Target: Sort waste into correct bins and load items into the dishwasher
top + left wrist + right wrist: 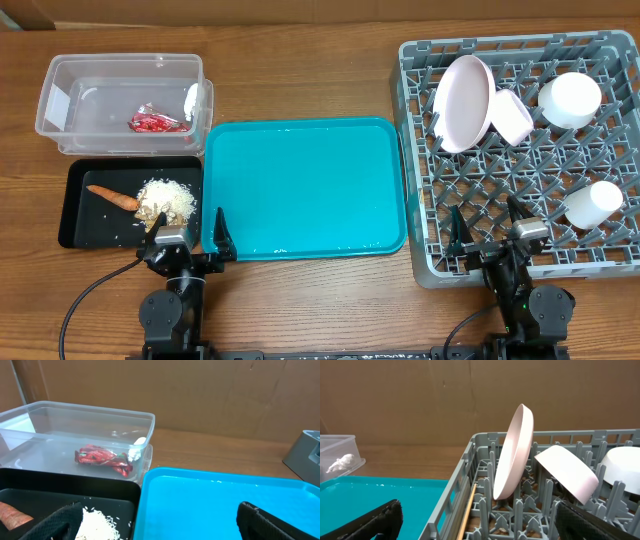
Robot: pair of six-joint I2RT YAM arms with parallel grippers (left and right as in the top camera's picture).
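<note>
- At 10 o'clock on the worktop (300, 60): clear tub (60, 75) holds the red wrapper (152, 122) and white tissue (191, 99). Tissue sits at the wrapper's 1 o'clock, by the right wall.
- 8 o'clock: black tray (80, 228), just beside the tub. Carrot stick (112, 197) and scraps (167, 200) are inside, the carrot's right end at the pile's edge.
- 7 o'clock: left tool (186, 232), fingers wide apart, nothing held, straddling the seam between black tray and teal tray (305, 185).
- Centre: teal tray, between the black tray and the rack.
- 3 o'clock: grey rack (407, 100). Plate (463, 103) stands on edge at its 11 o'clock. Bowl (510, 115) is tilted just right of the plate. Cup (570, 100) is at 1 o'clock, second cup (592, 203) at 4 o'clock. Right wrist view shows a chopstick (467, 512) lying along the rack's left wall.
- 5 o'clock: right tool (490, 235), fingers wide apart, nothing held, over the rack's near edge.
</note>
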